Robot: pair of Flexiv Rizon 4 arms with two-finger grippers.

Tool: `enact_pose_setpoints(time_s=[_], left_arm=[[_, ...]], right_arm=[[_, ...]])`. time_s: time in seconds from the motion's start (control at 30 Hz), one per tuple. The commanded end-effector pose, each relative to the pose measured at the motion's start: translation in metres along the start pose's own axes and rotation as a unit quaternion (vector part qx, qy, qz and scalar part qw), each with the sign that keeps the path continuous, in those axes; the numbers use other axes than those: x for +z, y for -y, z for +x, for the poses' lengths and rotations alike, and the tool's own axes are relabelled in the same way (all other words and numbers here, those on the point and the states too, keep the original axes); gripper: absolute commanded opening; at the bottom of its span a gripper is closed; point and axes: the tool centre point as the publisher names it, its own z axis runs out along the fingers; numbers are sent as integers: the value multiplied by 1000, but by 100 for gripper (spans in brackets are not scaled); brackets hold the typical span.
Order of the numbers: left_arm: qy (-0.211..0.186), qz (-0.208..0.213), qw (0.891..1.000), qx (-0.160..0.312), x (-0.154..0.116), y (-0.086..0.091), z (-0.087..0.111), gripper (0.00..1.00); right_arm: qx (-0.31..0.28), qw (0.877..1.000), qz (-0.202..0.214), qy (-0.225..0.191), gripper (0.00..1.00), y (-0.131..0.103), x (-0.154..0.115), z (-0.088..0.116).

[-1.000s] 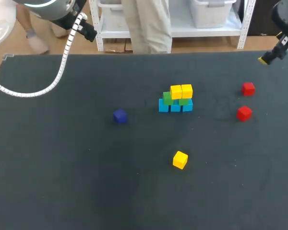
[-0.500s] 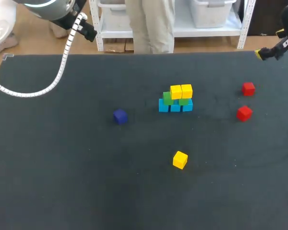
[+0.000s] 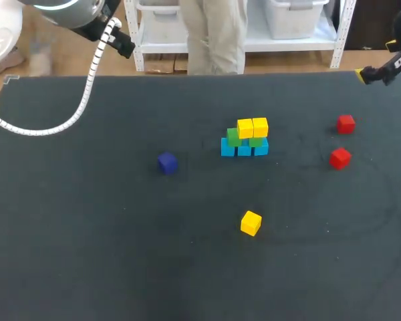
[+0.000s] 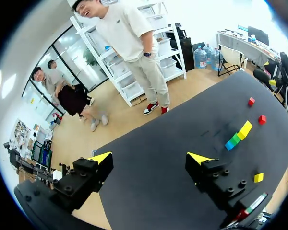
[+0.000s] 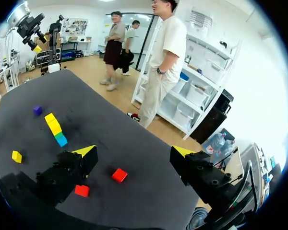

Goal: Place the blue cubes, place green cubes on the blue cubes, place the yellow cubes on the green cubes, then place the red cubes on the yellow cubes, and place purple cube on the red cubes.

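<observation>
A stack stands mid-table: blue cubes (image 3: pixel 244 149) in a row, green cubes (image 3: pixel 233 138) on them, two yellow cubes (image 3: pixel 252 127) on top. A loose yellow cube (image 3: pixel 250 223) lies nearer the front. The purple cube (image 3: pixel 166 162) sits left of the stack. Two red cubes (image 3: pixel 346 124) (image 3: pixel 339 158) lie to its right. My right gripper (image 3: pixel 375 61) (image 5: pixel 134 151) hangs open and empty over the far right corner; the red cubes (image 5: pixel 119 175) (image 5: pixel 82 190) lie just under and ahead of it. My left gripper (image 4: pixel 150 158) is open and empty, high off the table's left, far from the stack (image 4: pixel 238 135).
The dark table (image 3: pixel 87 221) has wide bare areas at the left and front. My left arm (image 3: pixel 73 12) and its white cable (image 3: pixel 87 87) hang over the far left corner.
My right gripper has turned a little in place. The cubes have not moved.
</observation>
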Motion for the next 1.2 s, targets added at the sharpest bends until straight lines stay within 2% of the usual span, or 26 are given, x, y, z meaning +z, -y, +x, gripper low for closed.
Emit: enact_pose_setpoints(time_s=[0.03, 0.77, 0.8, 0.87, 0.93, 1.03, 1.13, 1.2], left_arm=[[0, 0, 1000, 0, 0, 0, 0, 100], [0, 0, 1000, 0, 0, 0, 0, 100], [-3, -10, 1000, 7, -7, -3, -4, 100], [1, -4, 1000, 9, -21, -3, -11, 100], [-11, -13, 999, 27, -34, 3, -16, 100], [-27, -2, 999, 45, -45, 20, -16, 100], [-53, 7, 997, 62, -47, 37, -11, 100], [-53, 15, 996, 77, -47, 47, -7, 100]], right_arm=[[0, 999, 51, 0, 100, -3, 0, 0], [0, 999, 51, 0, 100, -3, 0, 0], [0, 999, 51, 0, 100, -3, 0, 0], [0, 999, 51, 0, 100, -3, 0, 0], [0, 999, 51, 0, 100, -3, 0, 0], [0, 999, 51, 0, 100, -3, 0, 0], [0, 999, 51, 0, 100, -3, 0, 0], [0, 999, 51, 0, 100, -3, 0, 0]])
